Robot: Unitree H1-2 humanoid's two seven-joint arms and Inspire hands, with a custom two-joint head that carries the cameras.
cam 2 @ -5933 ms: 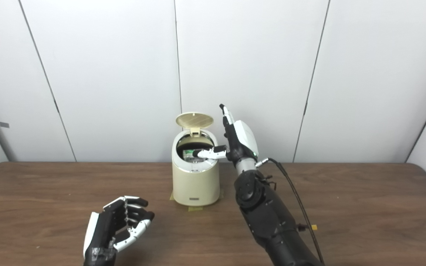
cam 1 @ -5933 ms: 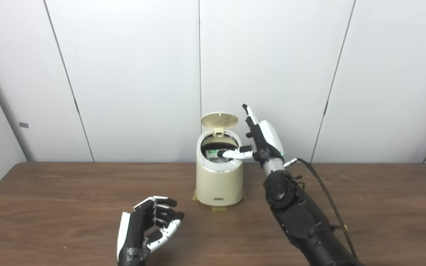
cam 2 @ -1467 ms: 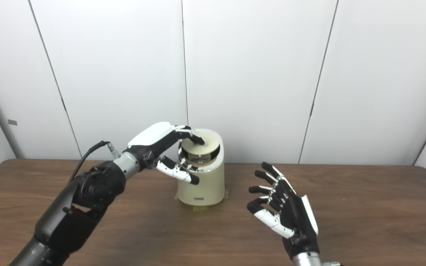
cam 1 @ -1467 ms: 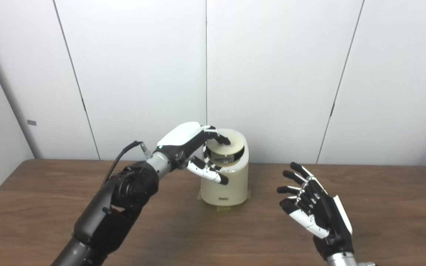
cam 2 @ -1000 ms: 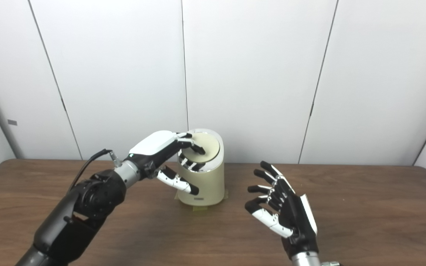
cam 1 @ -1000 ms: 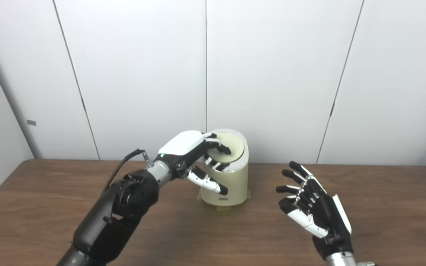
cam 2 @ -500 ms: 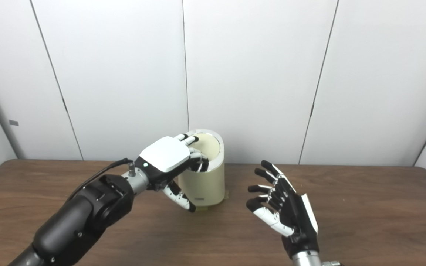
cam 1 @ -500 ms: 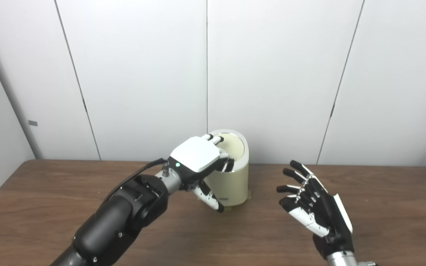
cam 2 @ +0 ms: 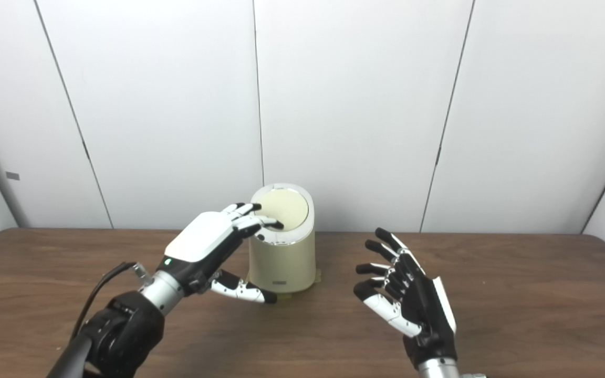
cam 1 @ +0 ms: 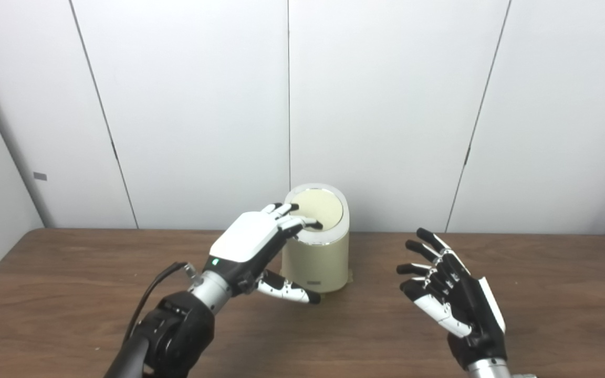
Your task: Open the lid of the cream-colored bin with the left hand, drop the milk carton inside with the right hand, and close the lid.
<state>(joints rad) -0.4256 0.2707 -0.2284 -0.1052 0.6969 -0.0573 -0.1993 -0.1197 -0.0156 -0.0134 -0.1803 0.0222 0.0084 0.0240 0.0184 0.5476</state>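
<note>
While the cream-colored bin [cam 1: 317, 247] is standing at the table's [cam 1: 61, 294] 12 o'clock edge, its lid [cam 1: 317, 208] is lying shut; milk carton not visible. Left hand [cam 1: 252, 244], fingers spread and holding nothing, is reaching over the lid's 9 o'clock rim. Right hand [cam 1: 452, 299], at the bin's 4 o'clock, is hovering wide, empty

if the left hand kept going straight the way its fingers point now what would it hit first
The left hand points up and away toward the round lid of the cream-colored cylindrical bin. Its fingers already sit at the lid's near edge, so it would likely meet the lid first; whether they are touching is unclear.
</note>
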